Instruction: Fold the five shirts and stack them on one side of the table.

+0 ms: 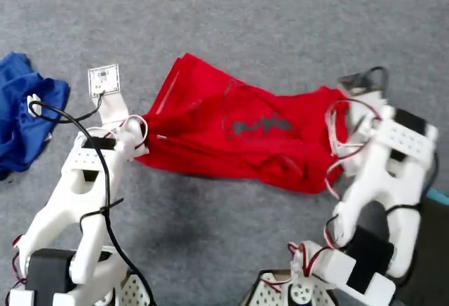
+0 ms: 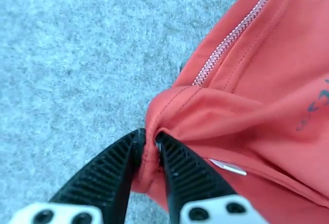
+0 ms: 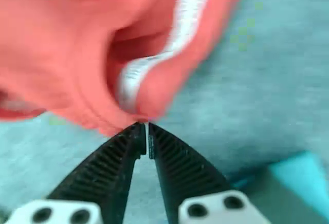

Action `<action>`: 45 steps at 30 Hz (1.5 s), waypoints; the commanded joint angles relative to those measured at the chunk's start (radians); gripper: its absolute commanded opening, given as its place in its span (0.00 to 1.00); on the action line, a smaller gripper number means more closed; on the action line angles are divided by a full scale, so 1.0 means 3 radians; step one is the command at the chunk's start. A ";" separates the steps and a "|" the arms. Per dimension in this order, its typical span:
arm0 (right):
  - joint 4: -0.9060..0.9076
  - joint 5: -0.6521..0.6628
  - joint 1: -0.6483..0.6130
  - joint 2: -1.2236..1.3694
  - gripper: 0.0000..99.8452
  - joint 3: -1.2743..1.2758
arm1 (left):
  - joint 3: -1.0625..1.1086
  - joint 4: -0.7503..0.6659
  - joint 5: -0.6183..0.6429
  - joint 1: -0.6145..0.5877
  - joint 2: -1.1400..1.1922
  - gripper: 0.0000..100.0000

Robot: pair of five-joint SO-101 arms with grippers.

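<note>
The left pincer is closed on a bunched fold at one end of the red shirt, close to a line of pale trim. The right pincer is drawn almost together, and the opposite edge of the shirt appears to be nipped at its very tips.

In the high view the shirt is seen spread, rumpled, across the middle of the frame on the grey counter, with one arm at each end of it. A blue shirt is heaped at the left edge of that frame, well apart from the red one.

The fabric is judged to be light, soft and limp, so sagging between the two grips is to be expected. Seams and hemmed edges are thought the surest places to be held, since a thin single layer could slide free.
</note>
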 commanded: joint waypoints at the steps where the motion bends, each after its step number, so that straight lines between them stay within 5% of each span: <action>1: -0.0164 0.0143 0.0192 -0.0115 0.03 -0.0202 | -0.0005 -0.0061 0.0010 -0.0041 -0.0023 0.02; 14: 0.1473 0.0384 0.0043 -0.1189 0.06 -0.0253 | -0.0005 -0.0061 0.0010 -0.0041 -0.0023 0.02; 19: 0.1299 0.0624 -0.0468 -0.1496 0.19 0.0606 | -0.0005 -0.0061 0.0010 -0.0041 -0.0023 0.02; 27: 0.0823 0.0798 -0.1419 -0.1532 0.20 0.1430 | -0.0005 -0.0061 0.0010 -0.0041 -0.0023 0.02; 37: 0.0542 0.1284 -0.1470 -0.1455 0.20 0.1138 | -0.0005 -0.0061 0.0010 -0.0041 -0.0023 0.02; 45: 0.0772 0.1233 -0.1435 -0.0335 0.20 0.0371 | 0.0000 -0.0102 0.0010 -0.0041 -0.0023 0.02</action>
